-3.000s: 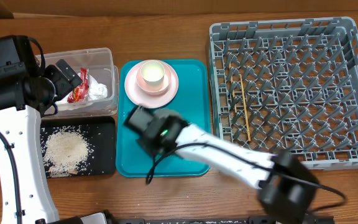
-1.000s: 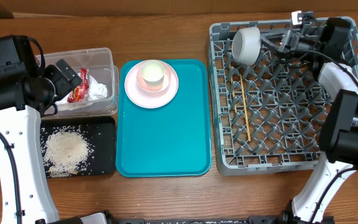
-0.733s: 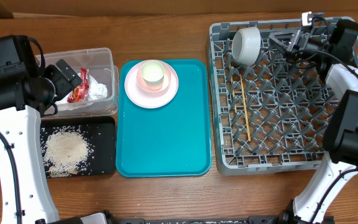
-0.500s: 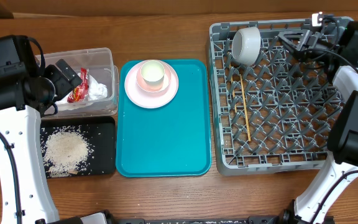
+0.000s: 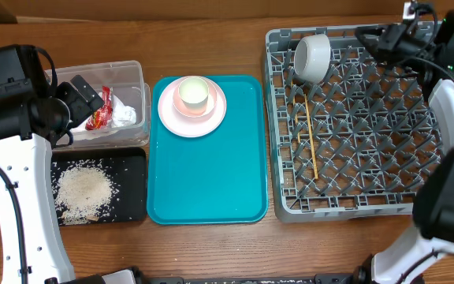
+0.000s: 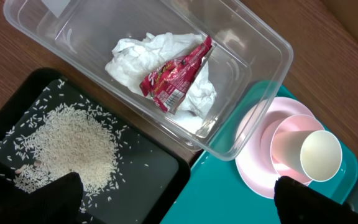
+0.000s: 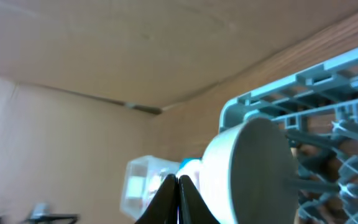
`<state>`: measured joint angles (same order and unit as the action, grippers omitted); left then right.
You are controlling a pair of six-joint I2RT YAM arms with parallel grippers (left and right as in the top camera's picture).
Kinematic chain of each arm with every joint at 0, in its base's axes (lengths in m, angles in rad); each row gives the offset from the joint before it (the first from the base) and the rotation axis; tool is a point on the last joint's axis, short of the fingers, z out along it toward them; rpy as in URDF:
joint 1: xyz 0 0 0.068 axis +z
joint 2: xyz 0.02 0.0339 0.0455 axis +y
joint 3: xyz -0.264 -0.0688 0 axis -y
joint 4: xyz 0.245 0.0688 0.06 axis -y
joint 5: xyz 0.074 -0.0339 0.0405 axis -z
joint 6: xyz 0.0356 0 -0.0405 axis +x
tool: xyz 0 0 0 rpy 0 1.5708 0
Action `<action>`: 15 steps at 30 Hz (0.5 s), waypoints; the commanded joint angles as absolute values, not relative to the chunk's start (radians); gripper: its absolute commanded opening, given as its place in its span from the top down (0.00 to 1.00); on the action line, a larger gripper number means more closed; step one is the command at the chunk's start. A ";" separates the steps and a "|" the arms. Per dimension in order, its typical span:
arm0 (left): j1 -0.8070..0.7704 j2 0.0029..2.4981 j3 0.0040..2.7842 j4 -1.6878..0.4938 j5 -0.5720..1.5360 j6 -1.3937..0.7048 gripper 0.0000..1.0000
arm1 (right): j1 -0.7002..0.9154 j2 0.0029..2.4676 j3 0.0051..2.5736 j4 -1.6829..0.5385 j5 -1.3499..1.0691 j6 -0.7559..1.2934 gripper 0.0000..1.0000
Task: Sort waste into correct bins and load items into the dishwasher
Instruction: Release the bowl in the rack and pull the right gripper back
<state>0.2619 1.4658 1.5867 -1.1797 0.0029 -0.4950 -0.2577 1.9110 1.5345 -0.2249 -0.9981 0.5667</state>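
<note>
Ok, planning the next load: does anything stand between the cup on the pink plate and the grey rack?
Nothing visible does: only bare teal tray and table lie between the cup and the rack. Inside it, a bowl and chopsticks occupy its tray-facing side.

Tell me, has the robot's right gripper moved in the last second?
Yes. In the overhead view the right gripper has pulled back rightward from the round grey-white bowl, toward the far right corner of the grey plastic dish rack.
</note>
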 commanded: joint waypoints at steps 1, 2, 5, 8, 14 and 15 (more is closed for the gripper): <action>0.256 1.451 1.604 -1.178 -0.010 -0.486 0.00 | -0.150 1.786 1.546 -0.360 -0.595 0.296 0.96; 0.256 1.451 1.604 -1.178 -0.010 -0.486 0.00 | -0.108 1.770 1.546 -0.404 -0.502 0.224 0.96; 0.256 1.451 1.604 -1.178 -0.010 -0.487 0.00 | 0.016 1.761 1.546 -0.484 -0.319 0.030 0.96; 0.256 1.451 1.604 -1.178 -0.010 -0.487 0.00 | 0.130 1.776 1.546 -0.532 -0.146 -0.091 0.96; 0.256 1.451 1.604 -1.178 -0.010 -0.487 0.00 | 0.260 1.824 1.544 -0.511 0.109 -0.132 0.96; 0.256 1.451 1.604 -1.178 -0.010 -0.486 0.00 | 0.261 1.830 1.544 -0.508 0.113 -0.132 0.96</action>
<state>0.2619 1.4658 1.5867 -1.1797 0.0025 -0.4950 0.2615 1.8080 1.5391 -0.5220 -0.0628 -0.0723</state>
